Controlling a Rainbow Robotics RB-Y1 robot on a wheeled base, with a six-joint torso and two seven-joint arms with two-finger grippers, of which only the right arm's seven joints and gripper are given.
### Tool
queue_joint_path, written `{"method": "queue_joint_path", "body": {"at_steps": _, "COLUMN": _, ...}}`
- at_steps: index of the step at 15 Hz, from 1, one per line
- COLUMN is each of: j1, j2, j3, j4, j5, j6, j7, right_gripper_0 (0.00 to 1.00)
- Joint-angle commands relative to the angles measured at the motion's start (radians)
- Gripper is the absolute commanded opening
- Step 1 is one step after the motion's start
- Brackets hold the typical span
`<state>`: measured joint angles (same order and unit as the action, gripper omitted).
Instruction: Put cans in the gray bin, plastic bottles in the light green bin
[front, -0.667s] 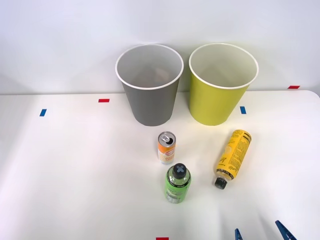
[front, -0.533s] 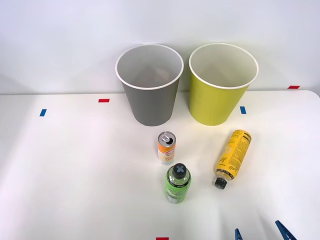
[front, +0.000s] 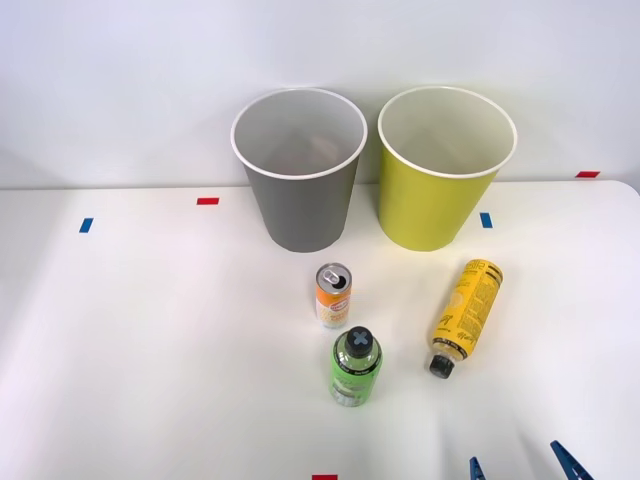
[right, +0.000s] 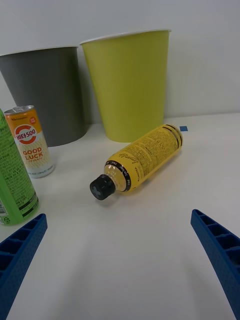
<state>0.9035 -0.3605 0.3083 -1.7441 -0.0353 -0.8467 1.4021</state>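
At the near right edge of the white table (front: 150, 330), the right hand (front: 525, 463) hovers with its blue ribbed fingers (right: 220, 252) spread apart, holding nothing. Beyond it the slim yellow plastic bottle (front: 464, 312) lies on its side, dark cap nearest. To its left the bright green plastic bottle (front: 355, 367) stands upright, the short orange-and-white drink can (front: 333, 295) just behind it. Farthest stand the round gray bin (front: 298, 170) and, right of it, the round light green bin (front: 444, 166).

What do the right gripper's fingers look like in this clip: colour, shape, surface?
The right gripper has two bright blue fingers. In the wrist view each is a flat wedge that narrows toward its tip, with a row of open cells behind the inner face. In the front view their pointed blue tips show above the white table. No cables or markings are visible.
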Motion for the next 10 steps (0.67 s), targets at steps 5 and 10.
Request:
{"method": "queue_joint_path", "body": {"at_steps": 5, "j1": 0.0, "j2": 0.0, "j3": 0.0, "j4": 0.0, "j5": 0.0, "j6": 0.0, "j7": 0.0, "right_gripper_0": 1.0}}
{"method": "queue_joint_path", "body": {"at_steps": 10, "j1": 0.0, "j2": 0.0, "j3": 0.0, "j4": 0.0, "j5": 0.0, "j6": 0.0, "j7": 0.0, "right_gripper_0": 1.0}}
